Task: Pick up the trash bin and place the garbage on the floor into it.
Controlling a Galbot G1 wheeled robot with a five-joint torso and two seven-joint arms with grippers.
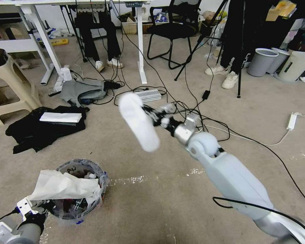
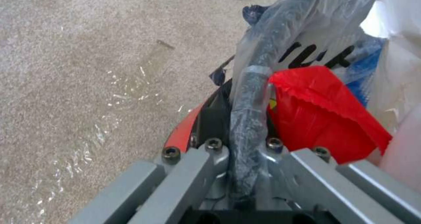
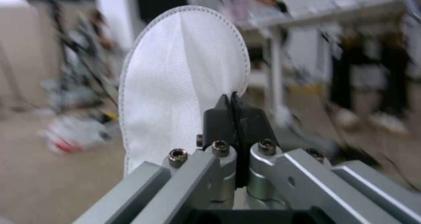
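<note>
Floor (image 1: 152,203): beige-grey short-pile carpet, crossed by a shiny clear tape line (image 1: 132,179).
Left side: black clothes (image 1: 34,132) with a white flat package (image 1: 60,117) on top; grey bag (image 1: 83,90); beige plastic stool (image 1: 6,84).
Middle: tangled black cables (image 1: 179,101), silver power strip (image 1: 149,95).
Right: white adapter (image 1: 291,121); grey ribbed bin (image 1: 262,62), white bin (image 1: 296,66).

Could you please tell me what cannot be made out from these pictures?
- Trash bin contents: covered by white paper in the head view.
- Left gripper: its fingers, shut on the bin rim, are partly hidden.
- Background in the right wrist view: blurred behind the right gripper and white slipper.
</note>
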